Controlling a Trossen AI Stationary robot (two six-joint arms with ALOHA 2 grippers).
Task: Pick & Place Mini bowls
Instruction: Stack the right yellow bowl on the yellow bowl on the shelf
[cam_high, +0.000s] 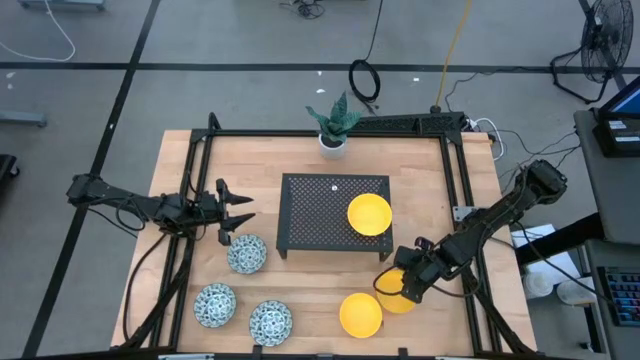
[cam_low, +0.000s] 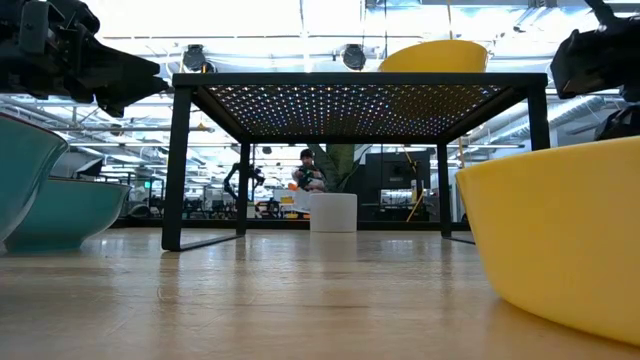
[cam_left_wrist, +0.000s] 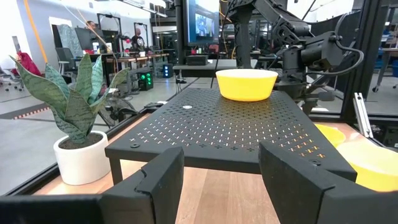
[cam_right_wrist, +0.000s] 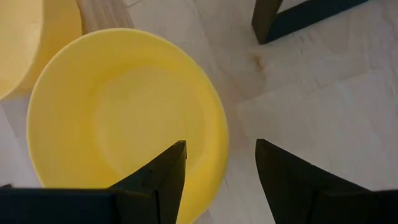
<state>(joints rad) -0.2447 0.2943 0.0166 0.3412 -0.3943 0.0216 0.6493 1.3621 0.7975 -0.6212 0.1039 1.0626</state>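
Your desk (cam_high: 300, 280) is pale butcher-block wood, framed by black rails, on a grey floor with taped lines. A black perforated stand (cam_high: 315, 215) sits mid-desk with one yellow bowl (cam_high: 369, 214) on top; a potted plant (cam_high: 333, 125) stands behind it. Your right end effector (cam_high: 397, 283) hangs with fingers apart over a second yellow bowl (cam_right_wrist: 124, 112), one finger inside its rim, one outside; a third (cam_high: 360, 314) lies beside. Three patterned bowls (cam_high: 246, 254) cluster front-left, near your left end effector (cam_high: 240, 212), fingers apart, empty. Beyond, workstations and screens fill the room
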